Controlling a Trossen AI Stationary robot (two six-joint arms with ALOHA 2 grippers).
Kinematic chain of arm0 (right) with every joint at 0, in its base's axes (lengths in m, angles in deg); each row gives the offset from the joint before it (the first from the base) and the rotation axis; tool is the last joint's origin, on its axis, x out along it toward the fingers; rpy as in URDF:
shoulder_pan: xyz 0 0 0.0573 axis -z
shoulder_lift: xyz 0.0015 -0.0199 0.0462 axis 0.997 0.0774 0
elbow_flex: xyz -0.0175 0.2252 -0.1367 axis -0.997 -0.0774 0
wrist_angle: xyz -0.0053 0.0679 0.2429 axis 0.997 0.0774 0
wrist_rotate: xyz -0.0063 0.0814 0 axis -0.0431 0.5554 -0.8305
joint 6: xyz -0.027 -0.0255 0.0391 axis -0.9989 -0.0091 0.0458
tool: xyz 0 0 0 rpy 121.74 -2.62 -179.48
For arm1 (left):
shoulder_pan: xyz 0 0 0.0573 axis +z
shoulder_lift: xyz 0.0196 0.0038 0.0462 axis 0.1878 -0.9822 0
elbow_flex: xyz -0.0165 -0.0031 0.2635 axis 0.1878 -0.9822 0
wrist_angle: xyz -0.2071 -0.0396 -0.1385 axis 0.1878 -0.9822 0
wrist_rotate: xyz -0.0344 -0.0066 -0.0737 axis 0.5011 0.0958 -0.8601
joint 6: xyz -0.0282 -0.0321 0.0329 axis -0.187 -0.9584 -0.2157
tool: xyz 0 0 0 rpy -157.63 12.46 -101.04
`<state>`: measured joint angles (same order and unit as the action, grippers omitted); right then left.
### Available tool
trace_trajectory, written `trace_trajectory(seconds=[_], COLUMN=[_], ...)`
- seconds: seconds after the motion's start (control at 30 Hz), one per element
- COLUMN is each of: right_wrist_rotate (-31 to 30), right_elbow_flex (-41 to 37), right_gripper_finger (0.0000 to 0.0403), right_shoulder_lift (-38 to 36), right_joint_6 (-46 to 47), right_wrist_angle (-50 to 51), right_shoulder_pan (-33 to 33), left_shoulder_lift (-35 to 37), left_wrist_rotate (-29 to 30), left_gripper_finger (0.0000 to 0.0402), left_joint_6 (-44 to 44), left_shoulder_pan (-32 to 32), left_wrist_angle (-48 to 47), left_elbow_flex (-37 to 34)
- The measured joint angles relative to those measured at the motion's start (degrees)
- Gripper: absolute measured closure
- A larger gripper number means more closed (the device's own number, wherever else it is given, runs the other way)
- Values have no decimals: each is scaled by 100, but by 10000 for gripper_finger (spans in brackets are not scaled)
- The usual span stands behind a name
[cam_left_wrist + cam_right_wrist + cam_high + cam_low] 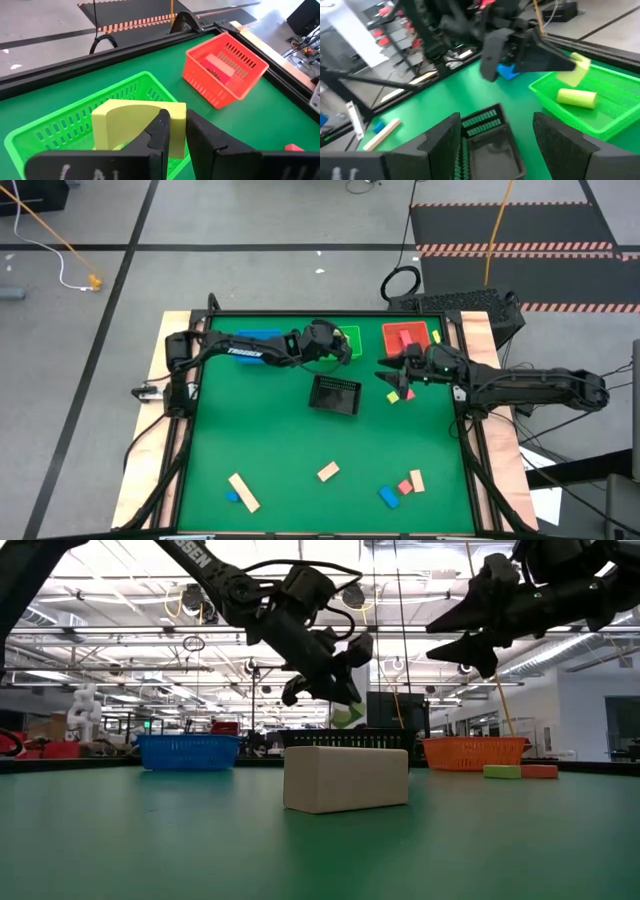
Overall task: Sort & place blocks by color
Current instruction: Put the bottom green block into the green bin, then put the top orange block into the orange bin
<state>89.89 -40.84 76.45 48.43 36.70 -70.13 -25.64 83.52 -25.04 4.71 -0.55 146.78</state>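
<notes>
High view, "TROSSEN" on left arm, left tool (343, 346) clamping yellow-green block (137, 125), right tool (386, 371) spread, empty

green tray (75, 115): slotted plastic, slightly glossy. red tray (225, 70): same slotted plastic. black tray (335, 393): slotted plastic, matt. yellow-green block (135, 125): smooth, matt, painted look. tan block (346, 778): smooth, matt, pale wood look. table (270, 450): matt green surface. left gripper (173, 131): matt black fingers.
</notes>
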Motion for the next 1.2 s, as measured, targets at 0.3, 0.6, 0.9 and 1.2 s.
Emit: trace_trajectory(seconds=[0.3,0.6,0.9,1.2], right_wrist_rotate=[-466,-1983,-2106,-2362], right_elbow_flex=[0,2,2,2], right_gripper_finger=[163,163,163,163], right_shoulder_lift=[-326,-420,-297,53], right_joint_6=[-703,257,1024,2026], right_wrist_angle=[1158,3270,4515,4827], right_shoulder_pan=[-19,-16,-117,-825], left_shoulder_lift=[0,266,1139,1558], left_wrist_rotate=[0,-70,-65,69], left_gripper_finger=[265,197,189,190], left_joint_6=[230,578,1363,1637], left_shoulder_pan=[0,-338,-1160,-1886], left_wrist_angle=[15,557,477,178], left_elbow_flex=[0,-2,7,2])
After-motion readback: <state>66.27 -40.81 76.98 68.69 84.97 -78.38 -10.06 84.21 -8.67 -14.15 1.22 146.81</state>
